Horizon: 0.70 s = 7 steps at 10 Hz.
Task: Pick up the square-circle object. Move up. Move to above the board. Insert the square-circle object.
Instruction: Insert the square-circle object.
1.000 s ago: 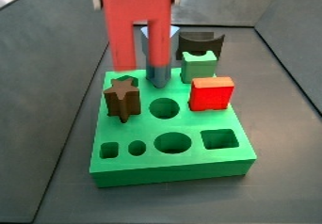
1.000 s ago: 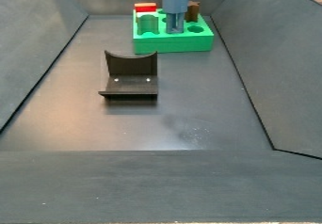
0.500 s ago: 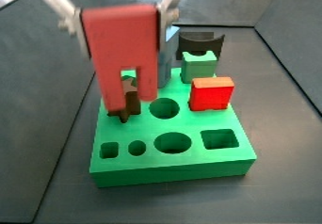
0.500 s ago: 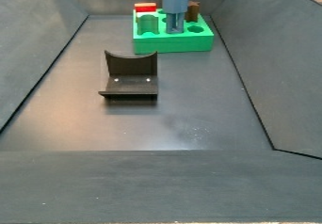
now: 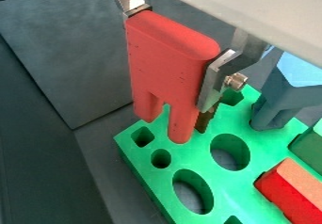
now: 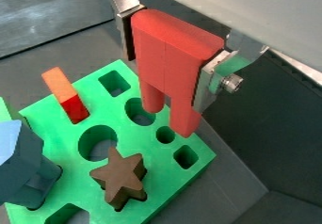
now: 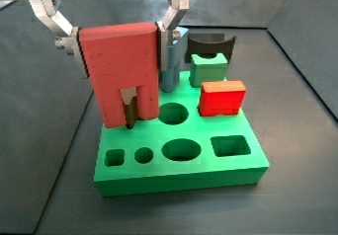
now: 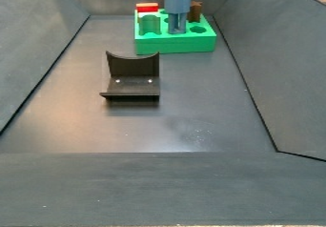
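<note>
Two legs of the square-circle object (image 7: 122, 69), being clamped by the gripper (image 7: 117, 32) above the board (image 7: 199, 165), are best being squared over matching holes before lowering.

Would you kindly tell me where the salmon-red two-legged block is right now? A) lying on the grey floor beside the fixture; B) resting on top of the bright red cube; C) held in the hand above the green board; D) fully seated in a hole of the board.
C: the hand is shut on the square-circle object, its legs hanging just over the board in both wrist views.
</note>
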{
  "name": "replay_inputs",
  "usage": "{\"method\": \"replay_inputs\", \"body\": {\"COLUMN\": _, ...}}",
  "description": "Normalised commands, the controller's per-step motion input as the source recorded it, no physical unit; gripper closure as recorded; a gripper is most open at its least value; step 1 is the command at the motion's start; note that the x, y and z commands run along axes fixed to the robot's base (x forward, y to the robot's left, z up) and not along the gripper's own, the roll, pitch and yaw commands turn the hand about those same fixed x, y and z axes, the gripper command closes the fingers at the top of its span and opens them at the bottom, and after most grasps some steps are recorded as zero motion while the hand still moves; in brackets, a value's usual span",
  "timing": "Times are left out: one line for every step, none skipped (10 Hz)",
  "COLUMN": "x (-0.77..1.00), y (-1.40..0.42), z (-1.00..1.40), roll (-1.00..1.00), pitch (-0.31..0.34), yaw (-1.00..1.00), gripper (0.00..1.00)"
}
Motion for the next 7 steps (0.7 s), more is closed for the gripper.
{"method": "replay_inputs", "body": {"x": 0.0, "y": 0.0, "z": -0.13, "roll": 0.05, "pitch": -0.016, "yaw": -0.25, "gripper": 1.0}}
{"method": "replay_inputs", "body": {"x": -0.01, "y": 0.0, "z": -0.15, "roll": 0.05, "pitch": -0.019, "yaw": -0.21, "gripper": 1.0}}
{"method": "replay_inputs", "body": {"x": -0.05, "y": -0.03, "z": -0.19, "roll": 0.08, "pitch": -0.019, "yaw": -0.11, "gripper": 1.0}}
{"method": "replay_inputs", "body": {"x": 0.0, "y": -0.18, "z": -0.35, "roll": 0.13, "pitch": -0.039, "yaw": -0.05, "gripper": 1.0}}
{"method": "replay_inputs", "body": {"x": 0.0, "y": -0.16, "z": -0.31, "roll": 0.11, "pitch": -0.021, "yaw": 0.0, "gripper": 1.0}}
{"method": "replay_inputs", "body": {"x": 0.0, "y": -0.18, "z": -0.25, "roll": 0.05, "pitch": -0.037, "yaw": 0.0, "gripper": 1.0}}
{"method": "replay_inputs", "body": {"x": 0.0, "y": -0.15, "z": -0.17, "roll": 0.0, "pitch": -0.036, "yaw": 0.0, "gripper": 1.0}}
